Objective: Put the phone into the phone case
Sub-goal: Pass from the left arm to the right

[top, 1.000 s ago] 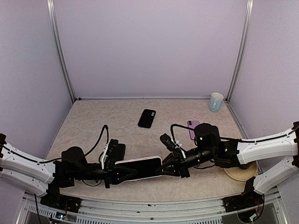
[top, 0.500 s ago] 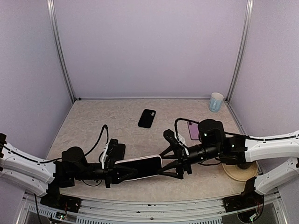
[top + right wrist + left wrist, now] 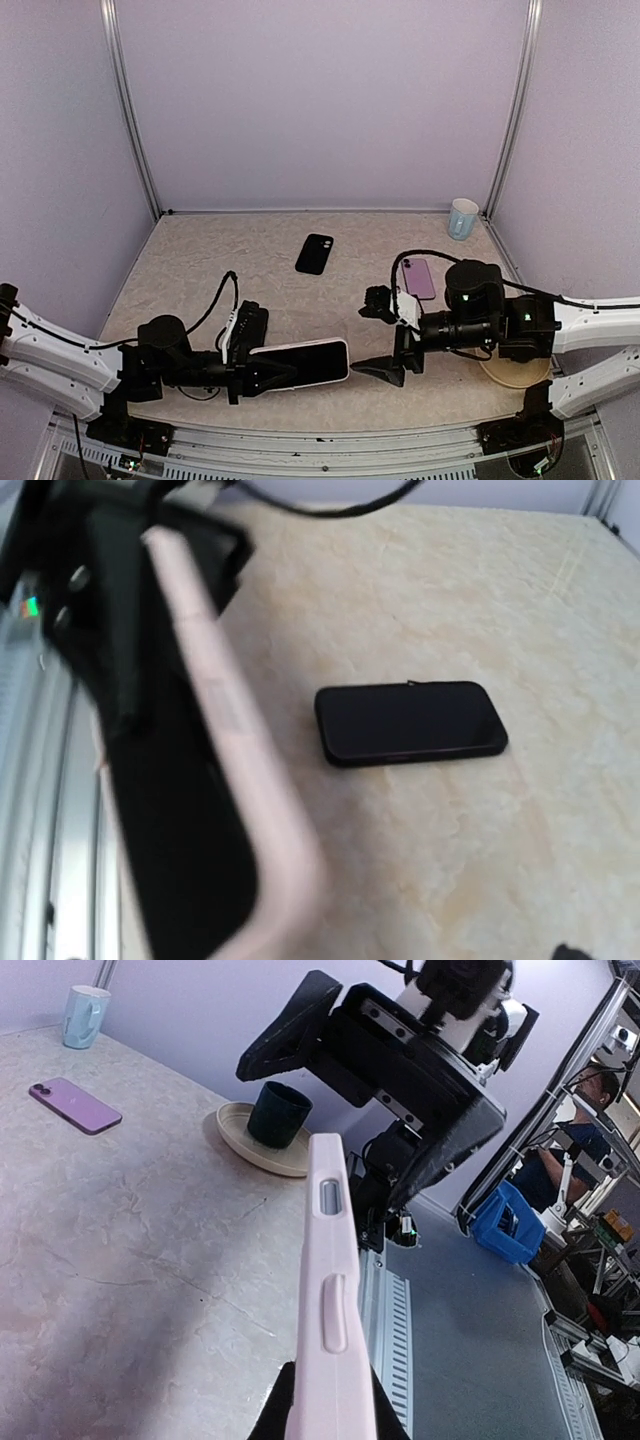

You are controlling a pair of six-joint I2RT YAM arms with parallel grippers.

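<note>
Pale-pink phone case (image 3: 300, 362) is shown held level well above the table (image 3: 230, 260), close to its near edge. It is gripped at its left end by the left gripper (image 3: 262, 375), whose jaws are drawn narrow on it. The right gripper (image 3: 382, 335) is no longer clamped on the case's right end, as it is in the earlier views. Its jaws are now spread wide and it is drawn back to the right, apart from the case, so the case is carried from one end only.

Whether a phone is already seated inside cannot be told (only a dark face inside a pale rim is offered from above, and the right wrist view is blurred). Three phones are seen on the table: a black phone (image 3: 314, 253) well beyond the case toward the middle, another black one behind the left gripper, and a purple phone (image 3: 418, 278) just behind the right gripper. The release is judged to free the right arm for fetching or pressing in a phone.

Open room is found across the middle, between case and black phone. The right side is crowded by a dish (image 3: 240, 1145) carrying a dark cup (image 3: 279, 1115). A pale mug (image 3: 463, 218) is set at the far right corner.
</note>
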